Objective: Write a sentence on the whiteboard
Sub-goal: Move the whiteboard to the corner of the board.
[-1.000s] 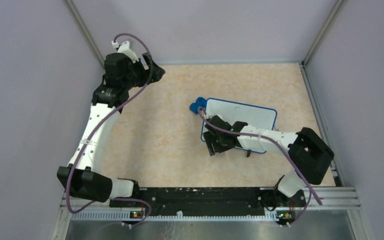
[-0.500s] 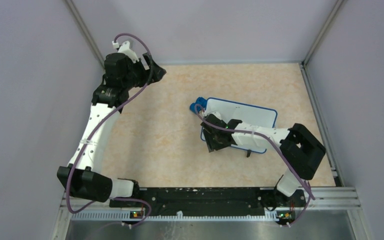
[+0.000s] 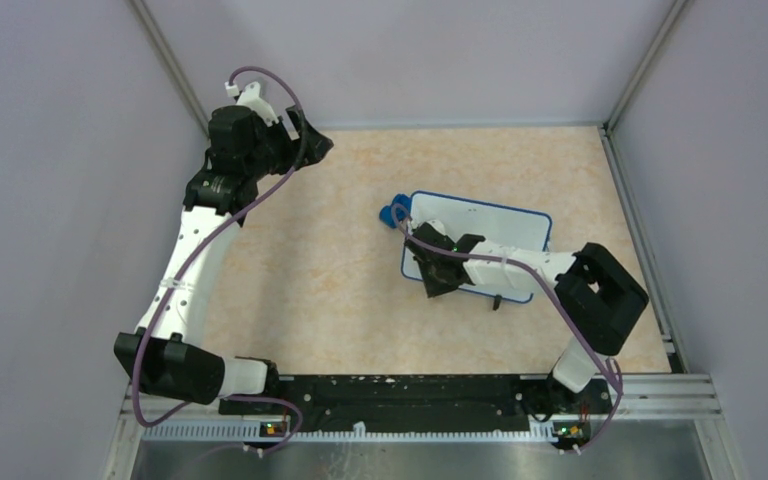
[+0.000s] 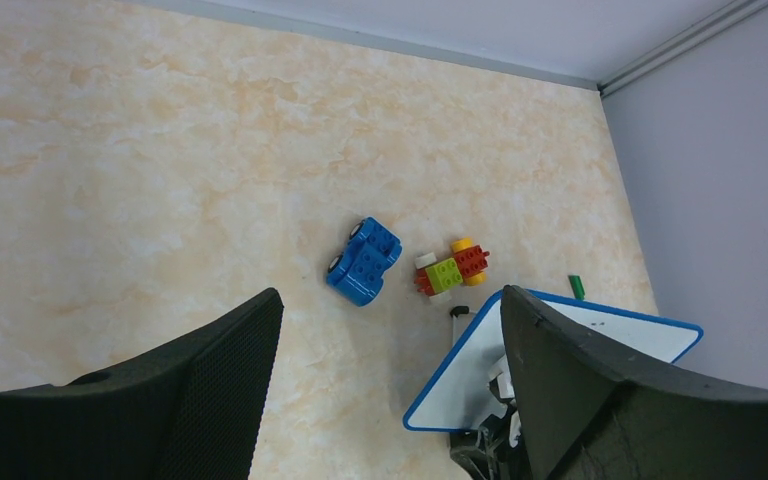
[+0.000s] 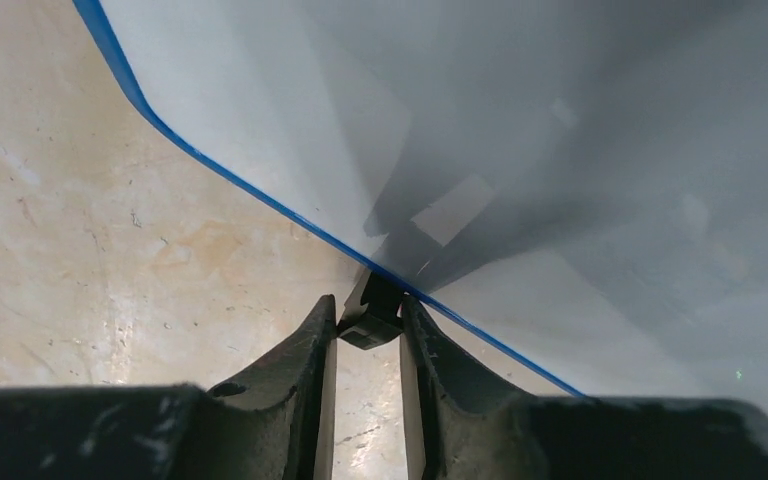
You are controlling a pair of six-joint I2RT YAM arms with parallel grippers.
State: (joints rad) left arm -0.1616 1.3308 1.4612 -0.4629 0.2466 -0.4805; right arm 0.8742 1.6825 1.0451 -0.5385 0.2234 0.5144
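The whiteboard (image 3: pixel 495 225) lies right of centre on the tabletop (image 3: pixel 320 270), long axis left to right; the right tool (image 5: pixel 365 303) pinches a black foot (image 5: pixel 371 322) on its near rim. The left tool (image 4: pixel 390 300), spread wide, hangs well apart.

- The whiteboard (image 3: pixel 490 228), blue-rimmed, lies on the beige table (image 3: pixel 310 260), right of centre.
- The right arm (image 3: pixel 520 268) reaches across its near edge, and the right gripper (image 3: pixel 438 284) sits at the board's near-left corner.
- A blue toy (image 3: pixel 392 213) lies just beside the board's far-left corner.
- The left gripper (image 3: pixel 312 143) hangs over the table's far-left corner, well apart.
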